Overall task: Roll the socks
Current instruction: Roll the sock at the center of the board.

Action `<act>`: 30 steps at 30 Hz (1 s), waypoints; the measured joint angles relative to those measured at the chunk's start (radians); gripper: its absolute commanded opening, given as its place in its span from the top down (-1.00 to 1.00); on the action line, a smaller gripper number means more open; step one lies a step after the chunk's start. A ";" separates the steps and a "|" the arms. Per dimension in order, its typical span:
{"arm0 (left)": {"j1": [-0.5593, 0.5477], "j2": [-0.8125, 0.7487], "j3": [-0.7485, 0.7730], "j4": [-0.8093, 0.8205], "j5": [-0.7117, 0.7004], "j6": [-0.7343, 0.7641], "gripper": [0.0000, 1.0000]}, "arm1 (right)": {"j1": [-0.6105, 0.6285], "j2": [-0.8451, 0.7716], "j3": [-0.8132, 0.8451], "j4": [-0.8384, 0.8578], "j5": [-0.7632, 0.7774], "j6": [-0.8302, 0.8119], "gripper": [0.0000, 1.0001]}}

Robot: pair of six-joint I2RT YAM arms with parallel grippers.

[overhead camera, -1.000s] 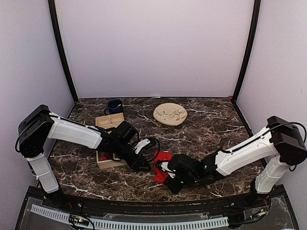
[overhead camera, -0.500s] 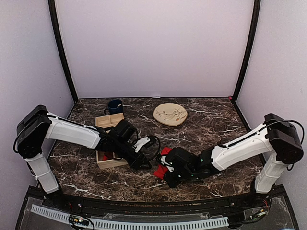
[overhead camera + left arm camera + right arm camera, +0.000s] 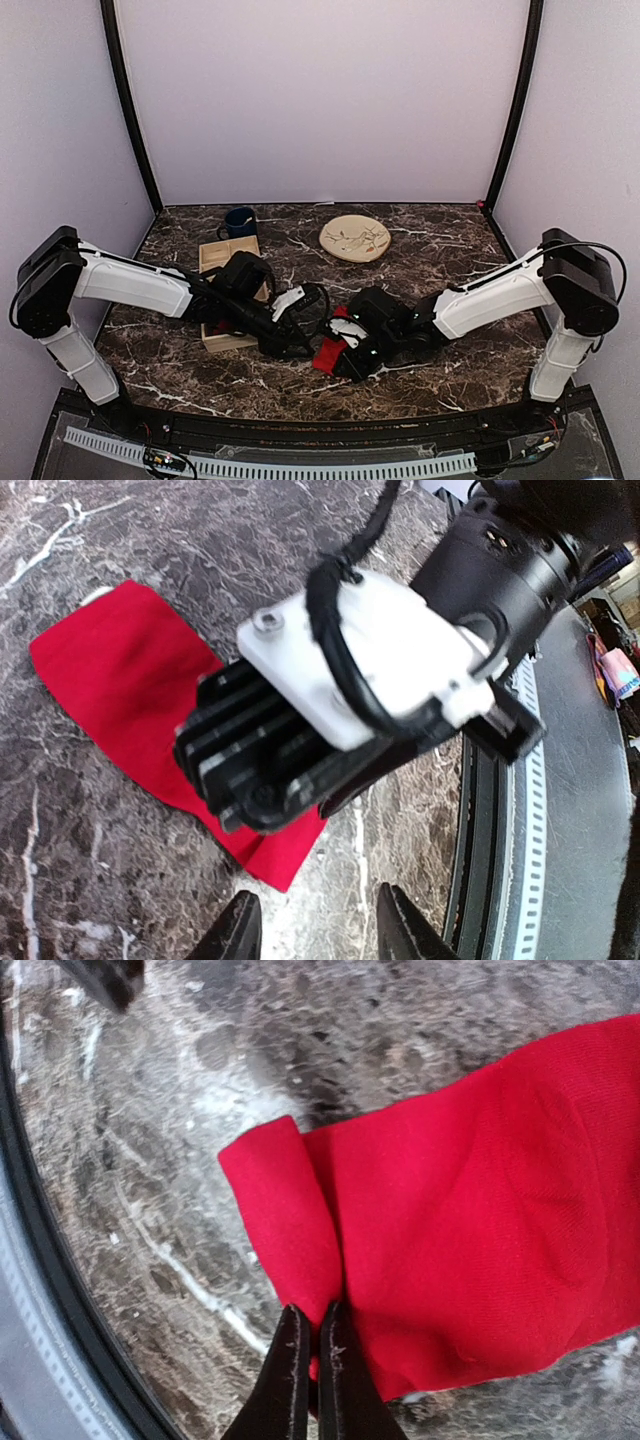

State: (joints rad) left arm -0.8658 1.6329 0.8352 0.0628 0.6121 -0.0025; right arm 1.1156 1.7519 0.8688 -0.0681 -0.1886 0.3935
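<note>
Both arms have slid leftward. Your right claw (image 3: 314, 1322) is pinched shut on the folded edge of the socks (image 3: 450, 1240), lower centre on the tabletop (image 3: 450, 262). Your left claw (image 3: 318, 926) hovers half-open and empty. The roll looks barely begun.

A dark marble tabletop (image 3: 450, 250) with white veins fills the floor of a booth with pale lilac walls (image 3: 320, 100). A black post (image 3: 125, 110) rises at the far left corner and another post (image 3: 515, 100) at the far right. A round beige plate (image 3: 355, 238) with a thin line pattern lies flat near the far middle. A dark blue mug (image 3: 239, 222) stands upright to its left, well apart from it. Just in front of the mug sits a light wooden box (image 3: 218, 342) with compartments. A white perforated strip (image 3: 300, 465) runs along the near edge.
</note>
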 measured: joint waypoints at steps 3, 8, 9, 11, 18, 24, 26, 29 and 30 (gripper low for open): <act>-0.002 0.000 -0.016 0.011 0.018 0.002 0.14 | -0.027 -0.001 -0.022 0.027 -0.093 -0.001 1.00; -0.010 0.002 -0.020 0.019 0.037 0.021 0.14 | -0.063 -0.001 -0.050 0.055 -0.221 0.000 1.00; -0.013 0.003 -0.020 0.019 0.040 0.025 0.13 | -0.068 -0.001 -0.053 0.056 -0.238 0.000 1.00; -0.021 0.005 -0.020 0.019 0.046 0.035 0.13 | -0.079 -0.001 -0.058 0.055 -0.273 0.000 1.00; -0.081 0.049 0.006 0.001 0.053 0.084 0.12 | -0.102 0.014 -0.058 0.053 -0.356 0.000 1.00; -0.138 0.102 0.045 -0.016 0.045 0.128 0.12 | -0.109 0.025 -0.056 0.053 -0.391 -0.010 1.00; -0.150 0.104 0.045 -0.021 0.036 0.139 0.13 | -0.110 0.028 -0.055 0.053 -0.399 -0.015 1.00; -0.166 0.104 0.045 -0.021 0.008 0.158 0.15 | -0.111 0.030 -0.053 0.053 -0.405 -0.019 1.00; -0.172 0.104 0.045 -0.021 -0.006 0.165 0.16 | -0.111 0.031 -0.053 0.053 -0.407 -0.019 1.00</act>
State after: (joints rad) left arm -1.0374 1.7370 0.8803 0.0414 0.6064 0.1623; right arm 1.0050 1.7824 0.8154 -0.0154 -0.5957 0.3744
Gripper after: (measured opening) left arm 0.434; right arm 0.010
